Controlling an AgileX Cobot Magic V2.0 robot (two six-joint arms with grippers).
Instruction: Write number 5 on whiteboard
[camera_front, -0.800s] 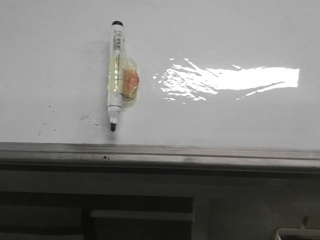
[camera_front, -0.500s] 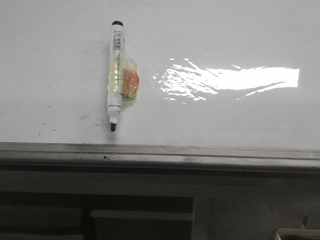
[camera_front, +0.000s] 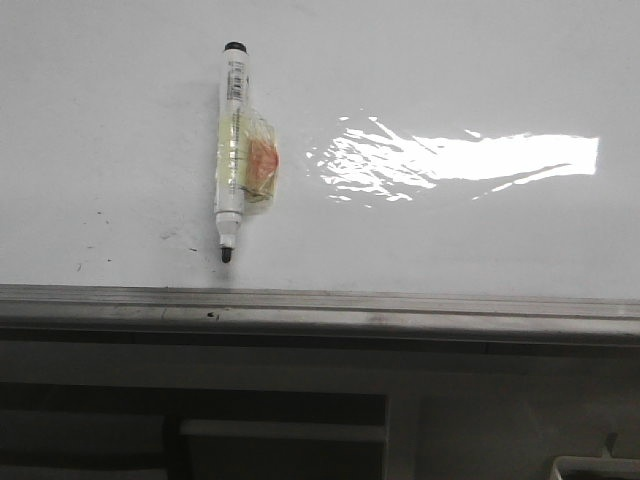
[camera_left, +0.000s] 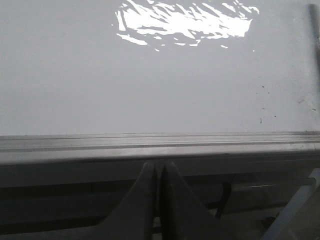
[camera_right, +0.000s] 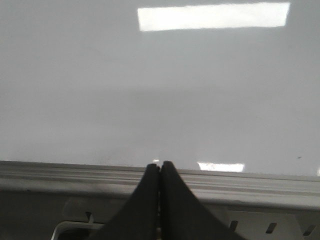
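Note:
The whiteboard (camera_front: 450, 70) fills the front view, glossy white with a bright glare patch and a grey metal rail along its near edge. A white marker (camera_front: 230, 150) with a black tip lies on it at the left, uncapped tip toward the rail, with a clear taped wrap and an orange patch at its middle. No number 5 shows on the board. My left gripper (camera_left: 158, 167) is shut and empty, just short of the rail (camera_left: 160, 145). My right gripper (camera_right: 160, 165) is shut and empty at the rail (camera_right: 250, 182). Neither gripper shows in the front view.
Small dark specks (camera_front: 100, 240) dot the board left of the marker tip; they also show in the left wrist view (camera_left: 262, 105). Below the rail (camera_front: 320, 305) are grey frame panels and a dark recess (camera_front: 280, 440). A white tray corner (camera_front: 595, 465) sits at the lower right.

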